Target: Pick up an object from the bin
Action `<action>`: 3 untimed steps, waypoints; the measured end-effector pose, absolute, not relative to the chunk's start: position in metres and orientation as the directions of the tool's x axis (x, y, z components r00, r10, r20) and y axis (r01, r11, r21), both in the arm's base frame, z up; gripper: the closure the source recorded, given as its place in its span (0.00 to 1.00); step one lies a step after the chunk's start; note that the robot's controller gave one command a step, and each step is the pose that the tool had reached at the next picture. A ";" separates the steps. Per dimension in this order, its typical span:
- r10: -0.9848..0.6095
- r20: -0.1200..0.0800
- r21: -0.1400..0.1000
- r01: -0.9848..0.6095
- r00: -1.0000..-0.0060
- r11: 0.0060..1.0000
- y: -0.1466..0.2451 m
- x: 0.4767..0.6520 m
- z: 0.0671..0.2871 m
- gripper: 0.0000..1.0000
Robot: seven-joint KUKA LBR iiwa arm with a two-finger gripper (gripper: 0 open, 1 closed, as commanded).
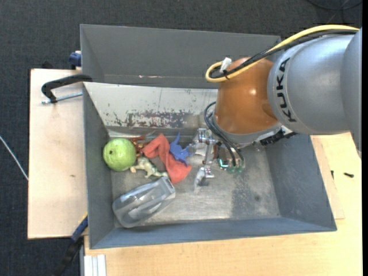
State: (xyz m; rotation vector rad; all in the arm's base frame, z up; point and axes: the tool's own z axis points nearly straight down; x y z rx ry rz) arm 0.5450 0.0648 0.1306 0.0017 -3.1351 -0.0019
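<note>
The jaws stand apart and empty low in the bin [299,183], just right of the red cloth [165,153] and the small blue piece [181,152] lying against it. At mid-bin, that cloth looks like the nearest candidate. To grip it well, they should shift left over a raised fold and descend until both tips straddle it — then close, clear of the green apple [119,154].

A green apple [119,154], a red cloth [165,153] and a blue piece [180,152] are seen in the grey bin [253,197], whose back wall is speckled reddish brown. The wrist cover [244,102] is coloured orange, the cable [313,31] yellow.
</note>
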 end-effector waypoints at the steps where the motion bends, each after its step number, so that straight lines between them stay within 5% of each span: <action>1: 0.000 -0.001 0.002 0.000 -1.000 1.000 0.065 0.547 0.134 0.00; 2: -0.239 -0.007 -0.020 -0.239 -0.971 0.971 0.138 0.546 0.081 1.00; 3: -0.239 -0.007 -0.020 -0.239 -0.971 0.971 0.138 0.546 0.081 1.00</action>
